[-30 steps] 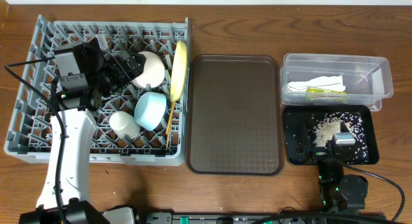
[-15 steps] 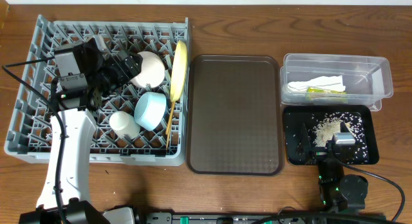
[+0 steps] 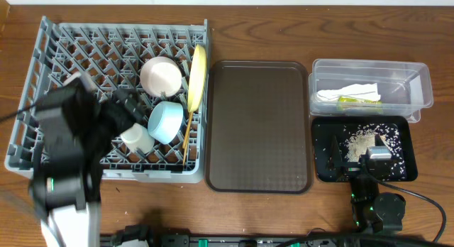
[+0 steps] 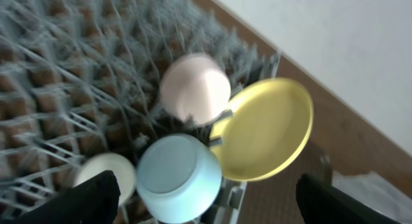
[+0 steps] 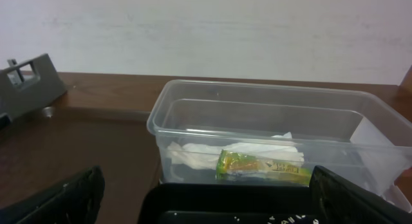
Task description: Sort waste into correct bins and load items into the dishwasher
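Observation:
The grey dish rack [image 3: 42,77] holds an upturned white bowl [image 3: 161,77], a yellow plate [image 3: 198,78] on edge, a light blue bowl [image 3: 167,121], a white cup [image 3: 135,137] and wooden chopsticks [image 3: 186,137]. My left gripper [image 3: 126,108] is open and empty above the rack, left of the blue bowl [image 4: 177,179]; its arm is blurred. The clear tub [image 3: 369,64] holds the napkin [image 3: 347,93] and green-yellow wrapper [image 3: 358,101]. The black tray [image 3: 404,162] holds rice scraps [image 3: 362,140]. My right gripper [image 3: 372,158] is open and empty at the tray's front edge.
A dark brown serving tray [image 3: 259,126] lies between the rack and the bins. In the left wrist view the white bowl [image 4: 195,89], plate [image 4: 264,130] and cup [image 4: 106,176] sit close together. The right wrist view faces the tub [image 5: 257,89] and wrapper [image 5: 257,166].
My left arm has pulled back from the white bowl toward the rack's front left and is blurred with motion. The white bowl stays in the rack. The right arm has not moved.

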